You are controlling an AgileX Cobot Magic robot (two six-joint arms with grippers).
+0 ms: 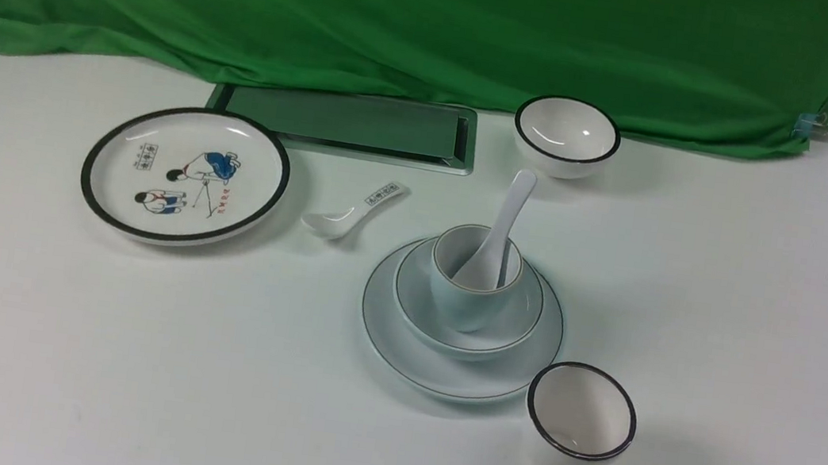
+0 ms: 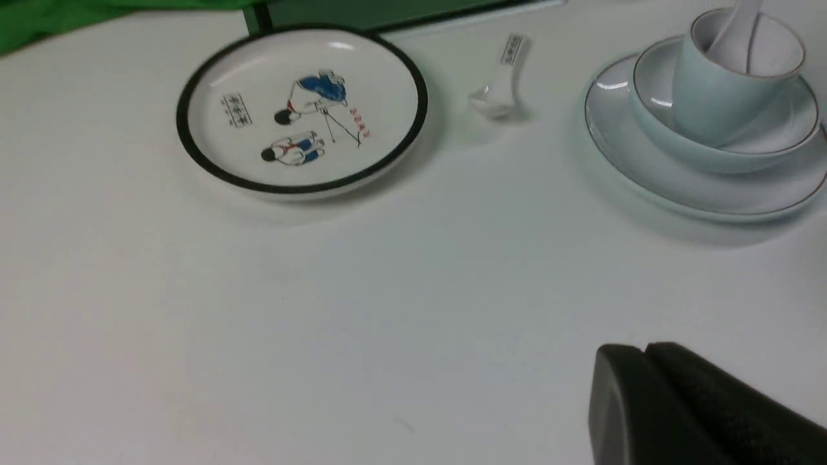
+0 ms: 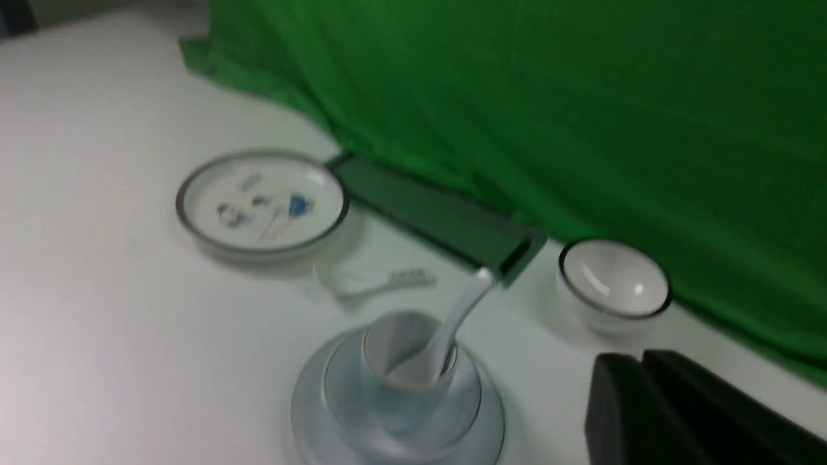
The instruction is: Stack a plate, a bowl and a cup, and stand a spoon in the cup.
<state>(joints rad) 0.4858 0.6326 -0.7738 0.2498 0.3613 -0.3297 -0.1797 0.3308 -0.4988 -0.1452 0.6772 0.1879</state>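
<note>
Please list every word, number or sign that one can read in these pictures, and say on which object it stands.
Cartoon plate, black characters left of the figures: too small to read.
Cartoon plate, red characters beside the figures: too small to read.
Labelled spoon, print on its handle: too blurred to read.
No other text shows.

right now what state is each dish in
plain pale blue plate: under bowl
pale blue-grey bowl: upright on plate
pale blue cup: upright in bowl
plain white spoon: standing in cup
black-rimmed white cup: upright, empty
black-rimmed white bowl: upright, empty
black-rimmed cartoon plate: empty
labelled spoon: lying flat
</note>
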